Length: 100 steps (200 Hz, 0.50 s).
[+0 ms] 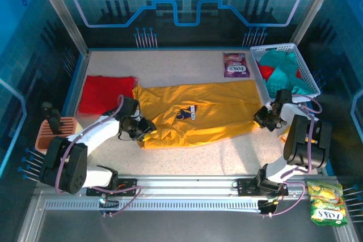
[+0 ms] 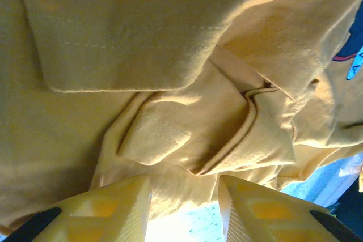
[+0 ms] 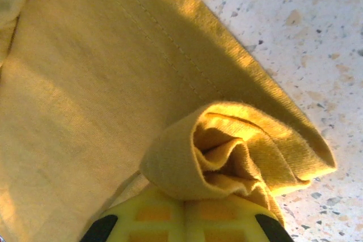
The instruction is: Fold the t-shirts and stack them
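Early going: yellow shirt (image 1: 198, 109) spread mid-table, not yet folded.
Red shirt (image 1: 106, 93) looks folded at left; teal shirts (image 1: 283, 72) wait in the basket (image 1: 307, 69). Right gripper (image 1: 262, 118) pinches the yellow hem; left gripper (image 1: 146, 128) parted, empty.

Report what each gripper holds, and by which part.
Right gripper: mustard-yellow t-shirt, pinched by a bunched fold at its hemmed edge. Left gripper: open, holding nothing.

The mustard-yellow t-shirt (image 1: 198, 111) sprawled across the middle of the tabletop (image 1: 170, 63), leaving one bare strip behind it and another along the near side. The red t-shirt (image 1: 105, 93) took up the left, just beside it. The white basket (image 1: 273, 47) and purple snack packet (image 1: 235, 64) crowded the back right.
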Motion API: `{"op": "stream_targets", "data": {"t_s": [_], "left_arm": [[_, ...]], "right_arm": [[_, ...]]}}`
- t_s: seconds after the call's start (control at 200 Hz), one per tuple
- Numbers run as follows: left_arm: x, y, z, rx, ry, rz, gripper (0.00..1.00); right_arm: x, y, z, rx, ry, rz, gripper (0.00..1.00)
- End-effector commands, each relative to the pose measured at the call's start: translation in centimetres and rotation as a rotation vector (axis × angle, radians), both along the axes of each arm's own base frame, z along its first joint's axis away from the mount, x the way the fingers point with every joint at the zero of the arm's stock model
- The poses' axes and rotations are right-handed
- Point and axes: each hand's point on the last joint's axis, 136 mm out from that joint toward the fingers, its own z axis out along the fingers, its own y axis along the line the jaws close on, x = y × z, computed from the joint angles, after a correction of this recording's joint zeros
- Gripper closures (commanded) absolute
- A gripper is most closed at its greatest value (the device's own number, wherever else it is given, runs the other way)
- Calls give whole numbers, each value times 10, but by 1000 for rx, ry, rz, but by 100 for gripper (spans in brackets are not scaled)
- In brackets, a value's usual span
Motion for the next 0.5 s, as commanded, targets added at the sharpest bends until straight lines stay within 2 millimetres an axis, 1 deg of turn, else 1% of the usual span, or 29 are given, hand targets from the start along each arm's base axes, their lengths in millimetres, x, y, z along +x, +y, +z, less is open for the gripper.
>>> {"op": "stream_targets", "data": {"t_s": [0.0, 0.335, 0.495], "left_arm": [[0, -4, -8, 2, 20, -2, 64], [-10, 7, -21, 81, 66, -19, 65], [-13, 12, -26, 117, 75, -26, 63]], "right_arm": [[-7, 6, -6, 6, 21, 25, 100], [-9, 7, -4, -1, 24, 29, 100], [-11, 8, -4, -2, 27, 33, 100]]}}
